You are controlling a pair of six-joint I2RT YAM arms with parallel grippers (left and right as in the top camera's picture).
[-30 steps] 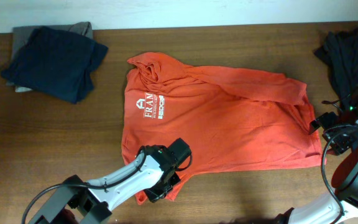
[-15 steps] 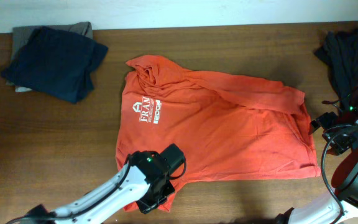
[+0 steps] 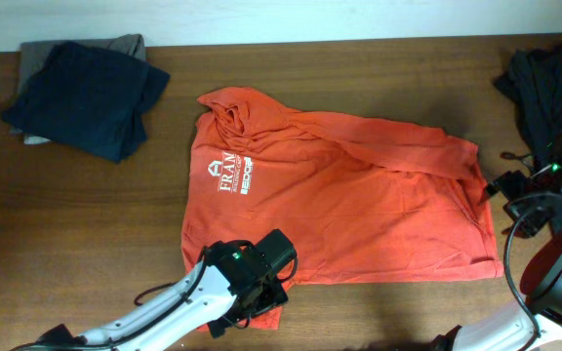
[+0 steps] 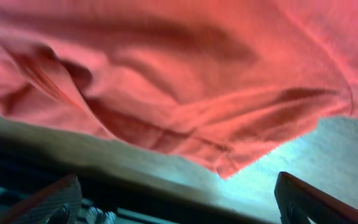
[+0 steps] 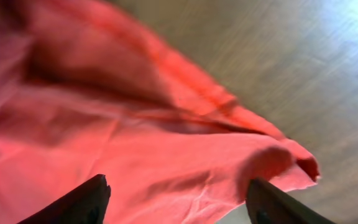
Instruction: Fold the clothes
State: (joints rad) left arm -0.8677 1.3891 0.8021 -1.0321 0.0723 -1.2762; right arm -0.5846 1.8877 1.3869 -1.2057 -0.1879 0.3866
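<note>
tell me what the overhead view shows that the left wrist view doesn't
Only overhead: the whole shirt with its white lettering, a dark blue pile at the far left of the table, dark clothes at the far right, and the right gripper by the shirt's right edge.
Only left wrist: the left gripper open, its fingers wide apart, with a creased shirt corner lying loose ahead of them, not pinched.
Both: the red shirt and the wooden table.
</note>
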